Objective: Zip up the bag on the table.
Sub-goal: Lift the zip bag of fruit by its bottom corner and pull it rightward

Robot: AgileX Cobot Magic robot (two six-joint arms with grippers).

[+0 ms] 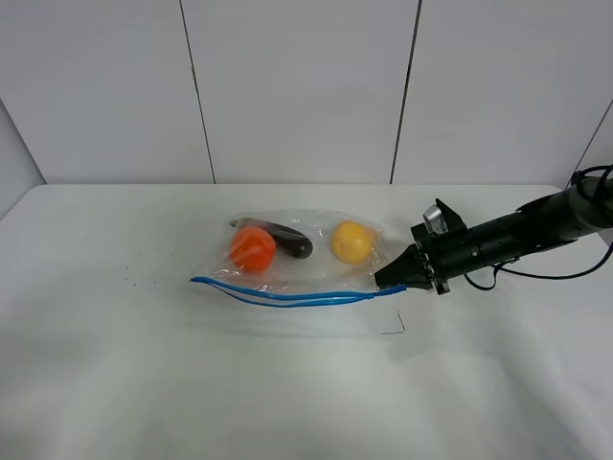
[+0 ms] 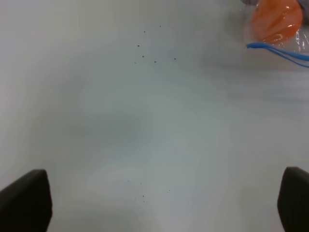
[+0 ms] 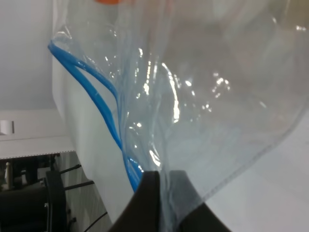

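The clear crinkly bag (image 1: 321,264) lies near the middle of the white table (image 1: 144,383). It holds an orange fruit (image 1: 253,248), a yellow fruit (image 1: 351,241) and a dark purple piece (image 1: 287,240). Its blue zipper strip (image 1: 287,293) runs along the near edge, and its two tracks stand apart. My right gripper (image 1: 388,278) is shut on the bag's right end by the zipper; the right wrist view shows its fingers (image 3: 147,203) pinching the plastic (image 3: 217,96) next to the strip (image 3: 96,96). My left gripper (image 2: 154,203) is open over bare table, well left of the bag (image 2: 276,20).
A small dark bent mark (image 1: 395,326) lies on the table just in front of the right gripper. Tiny dark specks (image 1: 129,278) dot the table left of the bag. A white panelled wall (image 1: 306,86) stands behind the table's far edge.
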